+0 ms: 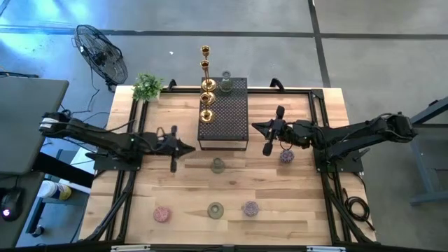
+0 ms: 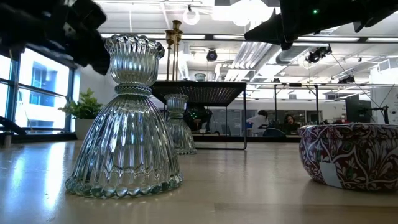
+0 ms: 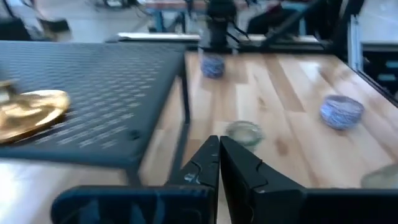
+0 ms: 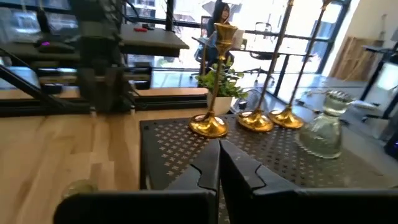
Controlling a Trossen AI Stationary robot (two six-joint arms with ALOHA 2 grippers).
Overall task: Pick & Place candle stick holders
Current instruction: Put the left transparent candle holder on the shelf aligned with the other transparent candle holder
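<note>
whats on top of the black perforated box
On the black perforated box stand three gold candlesticks in a row along one side, plus a clear glass holder near the far corner. Whatever lies under the box's top is hidden from above.

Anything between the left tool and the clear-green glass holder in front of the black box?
Nothing visible. The left tool, fingers shut, sits beside the black perforated metal box; bare wood separates it from the clear-green glass holder.

Closed jaws; black perforated box [image 3: 93, 99] bearing a gold base [image 3: 31, 112]; blurred, perhaps glass cup [image 3: 244, 132] ahead.
</note>
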